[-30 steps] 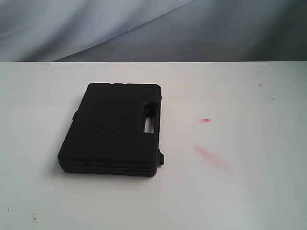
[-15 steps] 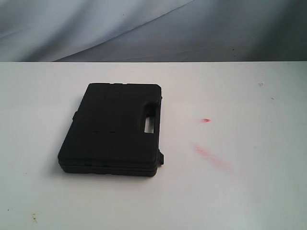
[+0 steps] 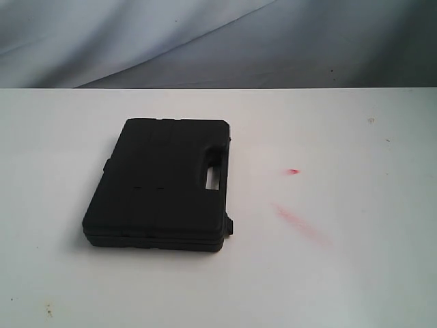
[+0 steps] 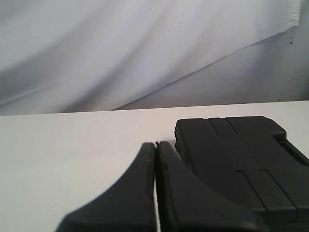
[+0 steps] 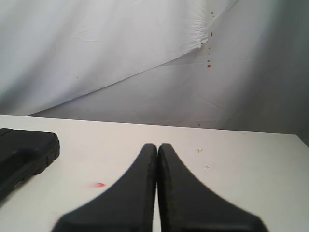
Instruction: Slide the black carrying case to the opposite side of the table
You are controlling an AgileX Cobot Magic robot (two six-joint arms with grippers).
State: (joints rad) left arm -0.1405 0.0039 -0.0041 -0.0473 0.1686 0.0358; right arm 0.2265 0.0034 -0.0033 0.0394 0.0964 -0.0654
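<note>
The matte black case (image 3: 160, 183) lies flat on the white table (image 3: 355, 273), left of centre in the exterior view, its slot handle cutout (image 3: 212, 179) facing right. Neither arm shows in the exterior view. In the left wrist view my left gripper (image 4: 155, 144) is shut with nothing in it, and the case (image 4: 236, 159) lies just beside and beyond its tips. My right gripper (image 5: 157, 145) is also shut and empty; a corner of the case (image 5: 24, 154) shows far off to one side of it.
Red smears (image 3: 295, 217) and a small red spot (image 3: 293, 171) mark the table right of the case. Small dark specks (image 3: 371, 120) sit near the far right. A grey-white cloth backdrop (image 3: 205, 41) hangs behind the table's far edge.
</note>
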